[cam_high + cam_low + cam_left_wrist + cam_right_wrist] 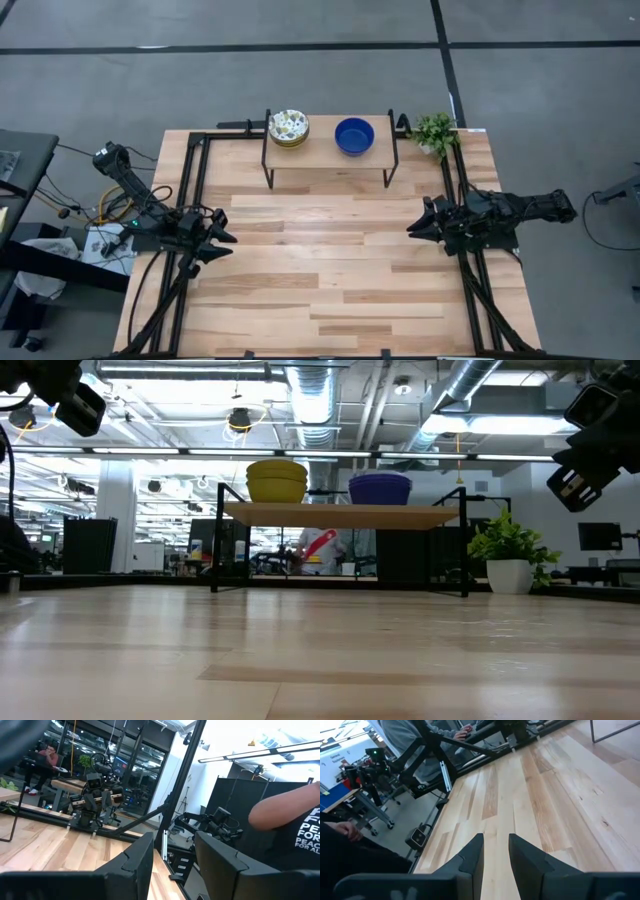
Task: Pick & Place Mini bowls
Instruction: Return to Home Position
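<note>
A stack of cream floral mini bowls [288, 127] with yellow outsides [277, 480] and a stack of glossy blue mini bowls [354, 136] [379, 489] stand by their bases on a small raised wooden shelf [325, 155] at the table's far side. My left gripper [228, 228] [172, 865] hovers open over the table's left part, far from the bowls. My right gripper [420, 217] [496, 852] hovers open over the right part, facing the left one. Neither holds anything.
A small green potted plant [434, 132] [510, 555] stands at the far right corner beside the shelf. Black frame rails [195, 190] run along the table's left, right and far edges. Bare wooden tabletop [320, 260] lies between the grippers. People [290, 825] [405, 735] show beyond the table.
</note>
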